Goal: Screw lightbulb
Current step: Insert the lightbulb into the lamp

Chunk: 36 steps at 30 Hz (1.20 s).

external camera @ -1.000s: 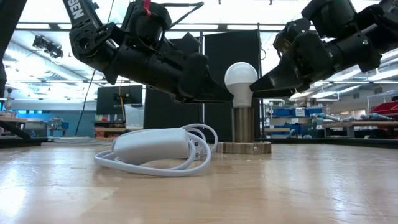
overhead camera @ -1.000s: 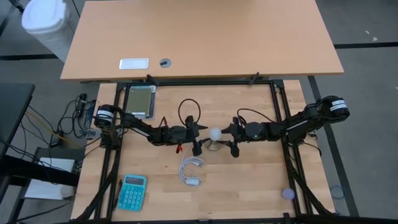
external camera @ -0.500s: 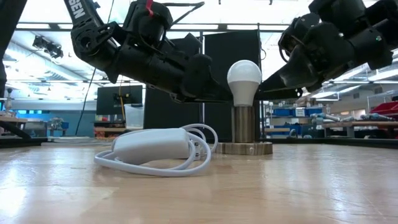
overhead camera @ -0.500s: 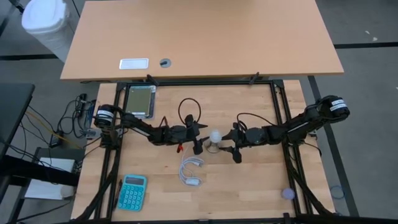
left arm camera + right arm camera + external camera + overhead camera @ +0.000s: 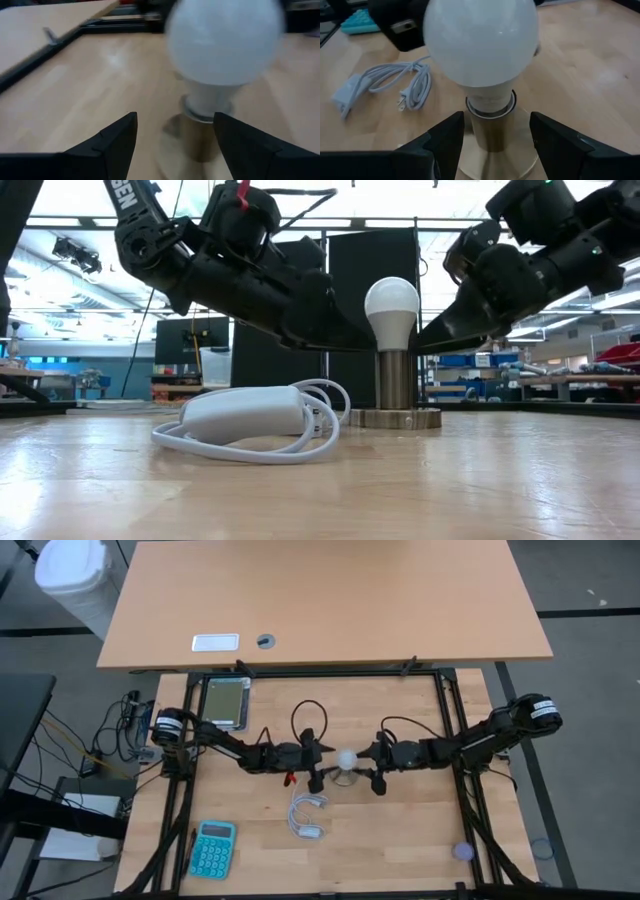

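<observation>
From above, you see the bulb (image 5: 346, 756) at the middle of the table (image 5: 400, 830), seated on its socket (image 5: 345, 775). The left gripper (image 5: 318, 764) reaches in from the left and the right gripper (image 5: 372, 766) from the right, one on each side of the bulb. A coiled white cord (image 5: 307, 813) lies just in front of them, and a teal calculator (image 5: 212, 848) sits near the front left corner. From this height you cannot tell whether either gripper touches the bulb.

At table level, the bulb (image 5: 391, 304) stands upright in the metal socket (image 5: 394, 392), whose flat base rests on the table (image 5: 500, 470). One dark arm comes down on each side of it, their tips hidden behind the socket and bulb. The cord (image 5: 258, 420) with its inline switch lies beside the socket.

On the left wrist, the left gripper (image 5: 175, 145) has its fingers (image 5: 112, 142) spread apart, flanking the socket (image 5: 195, 142) below the bulb (image 5: 225, 42). A gap shows on the left side, so the fingers grip nothing.

On the right wrist, the right gripper (image 5: 495, 142) also has its fingers (image 5: 565, 145) parted to either side of the socket (image 5: 492, 130), clear of it, with the bulb (image 5: 480, 40) above. The cord (image 5: 390, 90) and calculator (image 5: 360, 22) lie beyond.
</observation>
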Motion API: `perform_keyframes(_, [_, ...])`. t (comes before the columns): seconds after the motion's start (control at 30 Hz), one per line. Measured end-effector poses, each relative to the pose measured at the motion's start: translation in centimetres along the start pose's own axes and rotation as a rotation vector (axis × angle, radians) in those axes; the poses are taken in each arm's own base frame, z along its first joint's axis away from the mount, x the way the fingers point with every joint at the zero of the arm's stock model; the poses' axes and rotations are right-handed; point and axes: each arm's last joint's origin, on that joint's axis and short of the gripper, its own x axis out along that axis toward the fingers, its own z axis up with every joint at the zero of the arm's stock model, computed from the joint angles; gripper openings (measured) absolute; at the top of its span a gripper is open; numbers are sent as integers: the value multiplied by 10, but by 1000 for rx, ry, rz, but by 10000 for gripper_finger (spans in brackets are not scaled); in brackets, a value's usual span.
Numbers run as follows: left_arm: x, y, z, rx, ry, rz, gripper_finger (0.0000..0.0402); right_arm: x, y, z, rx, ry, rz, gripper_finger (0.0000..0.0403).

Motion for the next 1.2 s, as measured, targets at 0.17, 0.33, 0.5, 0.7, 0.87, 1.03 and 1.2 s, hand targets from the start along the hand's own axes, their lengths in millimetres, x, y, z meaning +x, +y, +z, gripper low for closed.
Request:
perform_keyframes(0.17, [-1,-3,0,-18,-2,-33,268,1,-3,3,-12,-15,37,230])
perform_keyframes(0.33, [0,-4,2,-19,-15,1,268,1,-2,7,-16,-50,61,230])
perform_keyframes(0.5, [3,-4,10,-18,-38,17,268,0,2,6,-22,-47,80,230])
perform_keyframes(0.7, [3,-4,10,7,-29,38,268,-2,9,3,-10,-37,88,230])
perform_keyframes(0.87, [3,-3,6,14,10,85,268,-3,15,1,-5,-29,103,230])
perform_keyframes(1.03, [3,-1,7,14,10,118,268,-5,21,0,10,-28,129,230])
perform_keyframes(1.2, [3,-1,6,30,15,124,268,-6,23,-5,1,-2,74,230])
